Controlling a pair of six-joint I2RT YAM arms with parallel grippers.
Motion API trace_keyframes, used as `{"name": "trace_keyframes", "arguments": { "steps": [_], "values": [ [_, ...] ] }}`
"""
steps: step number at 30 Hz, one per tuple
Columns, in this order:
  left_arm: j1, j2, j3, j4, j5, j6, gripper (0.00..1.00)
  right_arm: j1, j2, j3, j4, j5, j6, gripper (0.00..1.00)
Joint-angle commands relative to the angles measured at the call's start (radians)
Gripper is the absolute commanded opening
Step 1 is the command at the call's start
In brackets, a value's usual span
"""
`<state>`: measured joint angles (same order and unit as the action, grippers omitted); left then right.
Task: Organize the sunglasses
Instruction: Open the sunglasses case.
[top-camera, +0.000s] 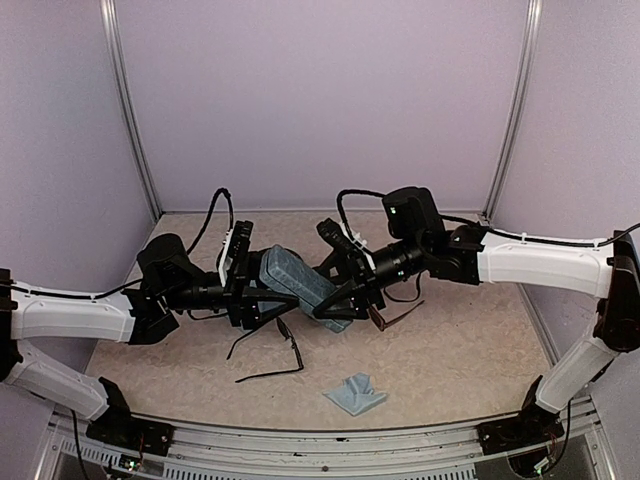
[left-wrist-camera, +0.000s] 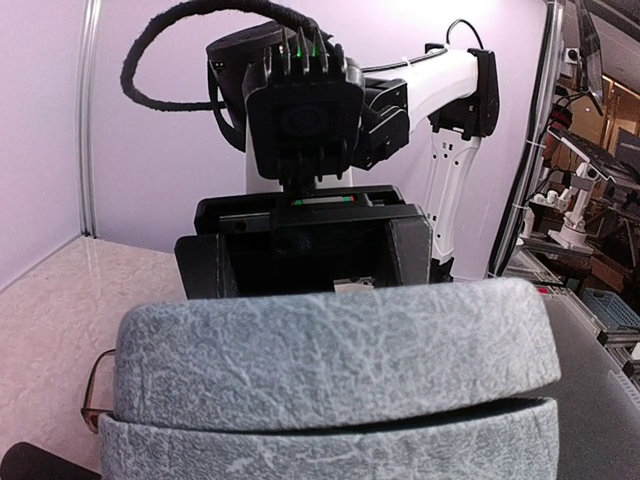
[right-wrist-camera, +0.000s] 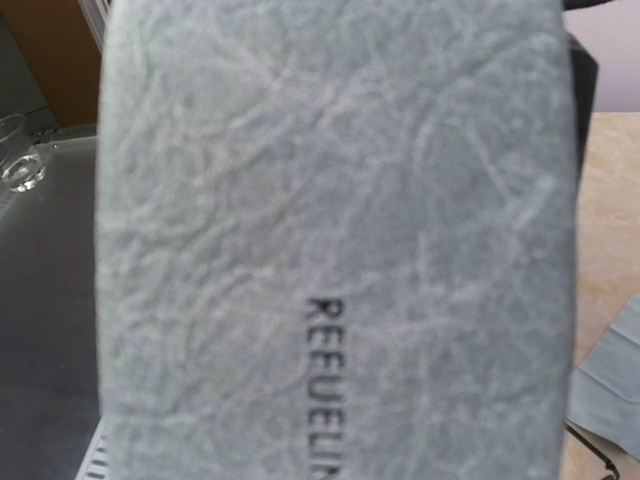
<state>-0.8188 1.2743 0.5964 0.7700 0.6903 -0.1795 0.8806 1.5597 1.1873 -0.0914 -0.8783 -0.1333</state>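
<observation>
Top view, grey-blue case (top-camera: 295, 280): up off the table (top-camera: 470, 350) at frame centre, tilted, slung between both arms!
Top view, left gripper (top-camera: 258, 292): reaches in from the left, fingers fairly wide around the case's left end. Pressing it or not, cannot tell.
Top view, right gripper (top-camera: 345, 290): reaches in from the right, fingers spread wide and holding the case's right end.
Top view, black-framed sunglasses (top-camera: 280, 350): flat on the table just below the case, lower centre, arms splayed.
Top view, reddish-brown sunglasses (top-camera: 395, 318): on the table right of centre, partly under the right gripper.
Top view, light-blue cloth (top-camera: 357, 392): crumpled at bottom centre, apart from both pairs.
Left wrist view, grey-blue case (left-wrist-camera: 330, 370): fills the lower half, lid seam slightly open, own fingers hidden.
Left wrist view, right gripper (left-wrist-camera: 308, 262): dead ahead at centre, one finger on each side behind the case.
Left wrist view, reddish-brown sunglasses (left-wrist-camera: 95, 385): one lens peeking out at lower left.
Right wrist view, grey-blue case (right-wrist-camera: 330, 230): blocks nearly everything, blurred, "REFUELIN" lettered down the middle, own fingers out of sight.
Right wrist view, light-blue cloth (right-wrist-camera: 610, 380): a sliver at the right edge.
</observation>
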Motion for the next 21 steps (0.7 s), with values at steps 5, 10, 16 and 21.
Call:
{"name": "trace_keyframes", "arguments": {
  "steps": [5, 10, 16, 21],
  "values": [
    [-0.004, 0.004, 0.007, 0.02, 0.015, 0.002, 0.13, -0.005, 0.005, -0.016, 0.07, 0.074, 0.067, 0.54],
    [-0.002, -0.005, 0.005, 0.007, -0.017, -0.001, 0.0, -0.005, -0.001, -0.009, 0.062, 0.11, 0.087, 0.74],
    [-0.002, -0.011, 0.005, -0.012, -0.03, 0.01, 0.0, -0.003, -0.002, 0.007, 0.043, 0.135, 0.086, 0.93],
    [-0.002, -0.002, 0.015, -0.039, -0.028, 0.024, 0.0, 0.008, 0.009, 0.021, 0.024, 0.156, 0.07, 0.94]
  ]
}}
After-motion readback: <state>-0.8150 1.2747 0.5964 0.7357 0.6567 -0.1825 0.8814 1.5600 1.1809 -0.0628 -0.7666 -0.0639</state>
